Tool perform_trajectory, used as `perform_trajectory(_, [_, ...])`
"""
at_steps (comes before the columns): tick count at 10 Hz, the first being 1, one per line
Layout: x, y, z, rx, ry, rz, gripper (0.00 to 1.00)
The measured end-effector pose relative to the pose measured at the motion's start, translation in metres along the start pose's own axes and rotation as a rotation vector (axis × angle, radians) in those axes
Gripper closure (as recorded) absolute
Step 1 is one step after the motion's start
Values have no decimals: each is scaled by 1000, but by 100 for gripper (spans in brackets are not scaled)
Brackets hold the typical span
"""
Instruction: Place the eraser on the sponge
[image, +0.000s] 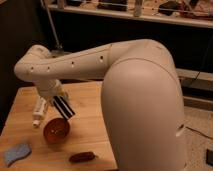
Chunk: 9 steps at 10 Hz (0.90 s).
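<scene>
My gripper's fingers, black with pale stripes, hang tilted in the air just above the red bowl (56, 131). My gripper (58, 101) is partly open and empty, at the tip of the white arm reaching in from the right. The sponge (16, 153), flat, light blue and wavy-edged, lies on the wooden table (87, 107) near its front left corner. It is down and to the left of the gripper, on the near side of the bowl.
A white tube (38, 111) lies left of the gripper near the table's left edge. A dark reddish-brown sausage-shaped thing (82, 157) lies at the front edge. The robot's bulky white body fills the right side of the view.
</scene>
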<state>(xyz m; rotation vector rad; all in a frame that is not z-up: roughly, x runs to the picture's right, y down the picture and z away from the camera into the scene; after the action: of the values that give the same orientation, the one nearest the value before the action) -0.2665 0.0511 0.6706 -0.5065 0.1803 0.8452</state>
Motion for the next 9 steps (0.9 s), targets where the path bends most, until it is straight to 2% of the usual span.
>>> perform_trajectory(1, [-2, 11, -1, -6, -4, -24, 83])
perform_trajectory(2, [-3, 21, -1, -11, -5, -46, 85])
perform_trajectory(4, [-6, 43, 4, -21, -4, -99, 85])
perform_trajectory(9, [-7, 76, 23, -32, 23, -182, 85])
